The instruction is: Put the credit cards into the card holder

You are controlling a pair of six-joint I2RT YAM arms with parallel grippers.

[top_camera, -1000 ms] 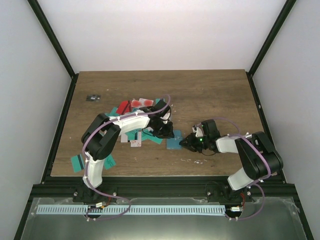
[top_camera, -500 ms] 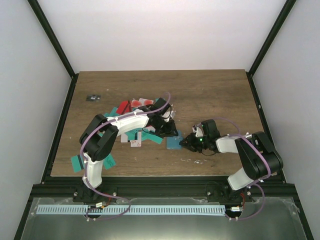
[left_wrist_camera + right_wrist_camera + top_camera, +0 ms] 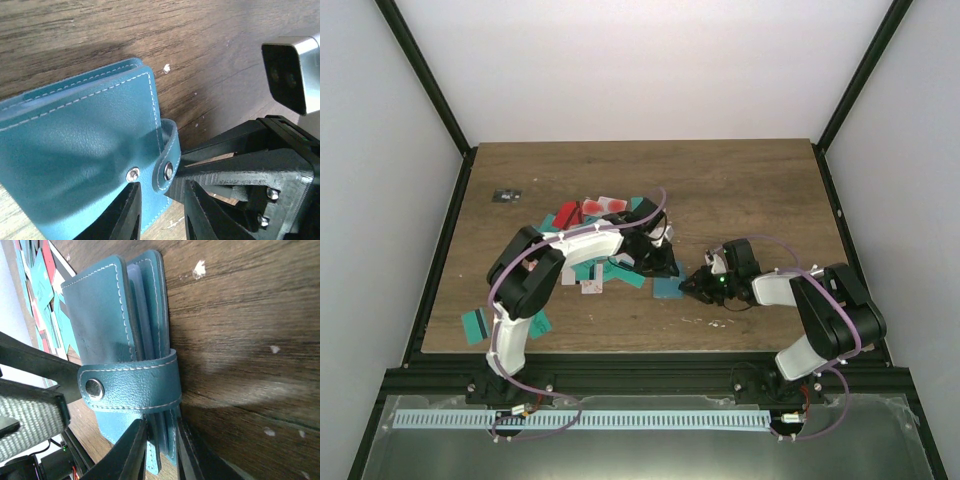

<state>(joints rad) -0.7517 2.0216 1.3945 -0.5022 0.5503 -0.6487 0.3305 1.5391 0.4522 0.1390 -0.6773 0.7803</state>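
The card holder (image 3: 667, 288) is lying at the centre of the top view on the table (image 3: 750, 190). The right gripper (image 3: 692, 284) is pinching its edge. The left gripper (image 3: 664, 268) is straddling the snap strap (image 3: 167, 155) with its jaws slightly parted, and whether it is gripping cannot be told. The credit cards (image 3: 570, 213) are lying scattered left of centre.

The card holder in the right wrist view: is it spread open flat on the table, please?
No, the card holder is folded together, with its snap strap wrapped around the leaves.
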